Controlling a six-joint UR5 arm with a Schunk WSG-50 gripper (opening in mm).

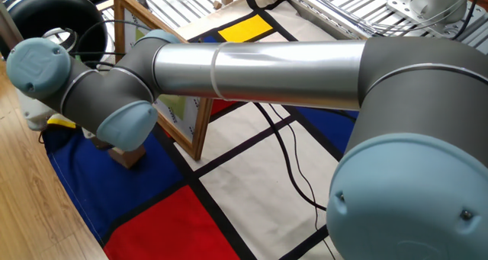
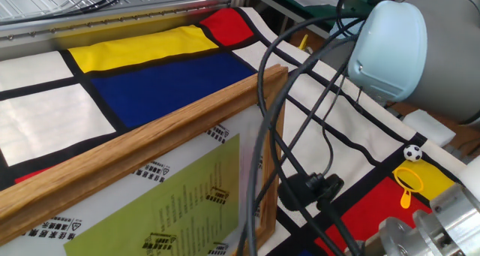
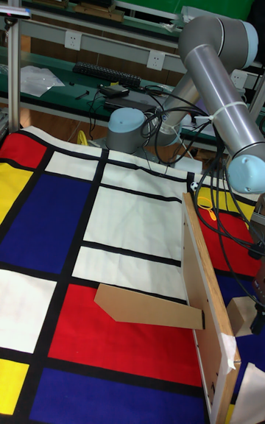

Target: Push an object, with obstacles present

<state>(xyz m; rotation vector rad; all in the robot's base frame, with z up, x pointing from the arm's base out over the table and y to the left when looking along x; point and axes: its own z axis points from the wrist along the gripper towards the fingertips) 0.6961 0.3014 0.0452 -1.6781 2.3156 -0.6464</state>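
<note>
The claw itself is hidden behind the arm's wrist joints (image 1: 114, 123), so I cannot tell whether it is released or clenched. Just beneath that wrist, the small wooden cube (image 1: 126, 154) sits on the blue patch of the checkered cloth (image 1: 252, 176) covering the counter. The picture frame (image 3: 210, 321) stands on edge just beside the cube, and the reddish-brown flat piece (image 3: 147, 306) lies against the frame's other side.

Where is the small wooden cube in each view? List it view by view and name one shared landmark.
One fixed view: wooden cube at lower left, left of the picture frame.
The other fixed view: not in it.
Tall fixed view: at the lower right edge, right of the frame.
Shared landmark: the picture frame.
</note>
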